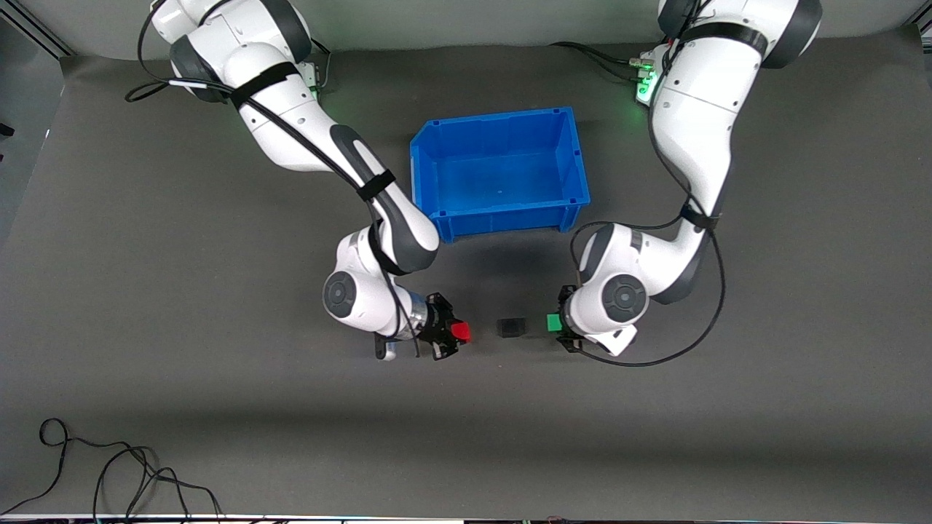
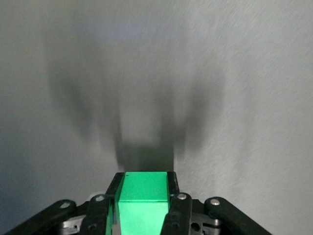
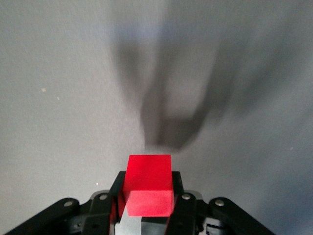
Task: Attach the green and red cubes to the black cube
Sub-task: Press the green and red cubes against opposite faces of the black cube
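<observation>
Dark grey matting covers the surface [image 1: 182,291], where a blue bin [image 1: 501,172] sits between the two arms' bases, and a black cube [image 1: 512,327] rests on the mat nearer the front camera than the bin. Nothing lies between the black cube and the cubes flanking it. A loose black cable [image 1: 109,466] trails along the surface's edge closest to the front camera, at the right arm's end, well apart from the black cube.

The right arm reaches down from its base past the bin's corner, its wrist bent so that the right tool [image 1: 455,332] points down at the mat, somewhat tilted; its fingers are clamped on a red cube [image 3: 148,183], which is near the black cube but apart from it. The left arm drops past the bin's other corner and folds back at the elbow, turning the left tool [image 1: 559,323] down toward the mat on the other side of the black cube; it is closed on a green cube [image 2: 143,200], just beside the black cube with a narrow gap between them.
</observation>
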Robot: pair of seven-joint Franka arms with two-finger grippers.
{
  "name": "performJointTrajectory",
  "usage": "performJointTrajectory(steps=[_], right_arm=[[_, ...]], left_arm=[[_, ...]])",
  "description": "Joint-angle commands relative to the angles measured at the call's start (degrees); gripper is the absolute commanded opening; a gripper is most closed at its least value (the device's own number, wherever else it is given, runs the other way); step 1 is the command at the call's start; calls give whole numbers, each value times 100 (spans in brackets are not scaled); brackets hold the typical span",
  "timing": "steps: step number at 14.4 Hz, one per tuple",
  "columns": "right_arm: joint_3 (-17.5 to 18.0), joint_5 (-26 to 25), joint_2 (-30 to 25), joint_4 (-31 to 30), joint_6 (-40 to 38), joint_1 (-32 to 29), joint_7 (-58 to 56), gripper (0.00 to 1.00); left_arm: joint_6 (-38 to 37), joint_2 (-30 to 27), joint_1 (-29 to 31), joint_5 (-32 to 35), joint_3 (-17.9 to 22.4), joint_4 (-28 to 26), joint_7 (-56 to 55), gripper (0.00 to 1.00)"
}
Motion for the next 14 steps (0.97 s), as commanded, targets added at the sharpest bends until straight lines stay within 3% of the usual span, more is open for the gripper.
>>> performJointTrajectory(steps=[1, 14], right_arm=[[-67, 43, 292, 413, 173, 223, 363, 31], [-111, -10, 838, 1011, 393, 574, 1040, 30]], left_arm=[[2, 148, -177, -72, 69, 223, -263, 0], [336, 341, -345, -73, -28, 461, -623, 0]])
